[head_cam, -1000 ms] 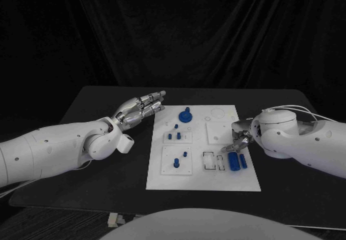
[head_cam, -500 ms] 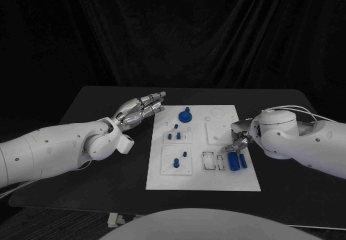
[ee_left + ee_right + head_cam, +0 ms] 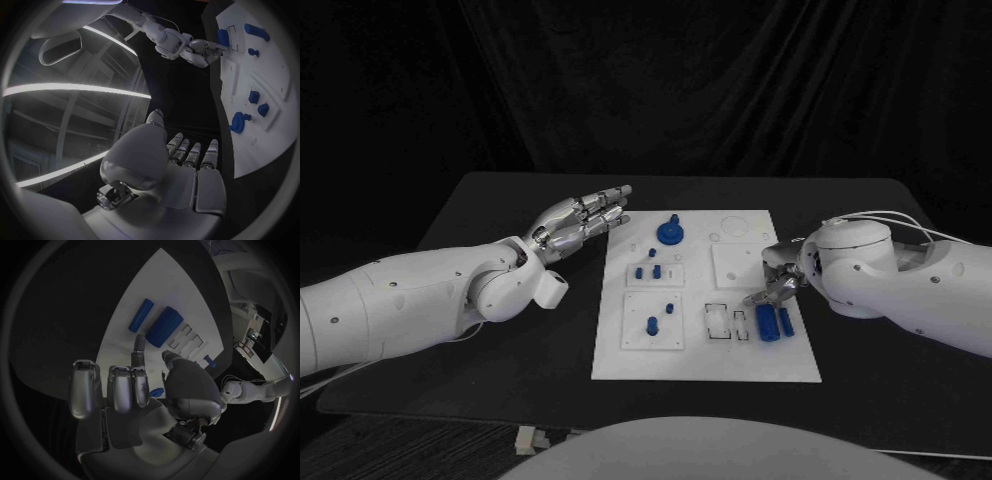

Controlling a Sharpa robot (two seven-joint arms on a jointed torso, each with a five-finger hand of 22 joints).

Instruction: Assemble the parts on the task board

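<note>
Broadly half done, judging by the white task board (image 3: 705, 350) mid-table (image 3: 488, 200). Left hand (image 3: 583, 218) spread, holding nothing, just left of the board. Right hand (image 3: 777, 283) empty, fingers loosely apart over the right edge. Unplaced: large blue cylinder (image 3: 767, 324), slim blue peg (image 3: 788, 321) beside empty slots (image 3: 720, 320). Seated: blue knob (image 3: 672, 233) far, small pegs (image 3: 649, 270) centre.

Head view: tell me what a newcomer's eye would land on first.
The white task board glows mid-table against the black, dotted with small blue parts, the biggest a thick blue cylinder near its right edge. The right hand hangs just above that cylinder, while the left hand hovers flat and empty beside the board's far left corner.
</note>
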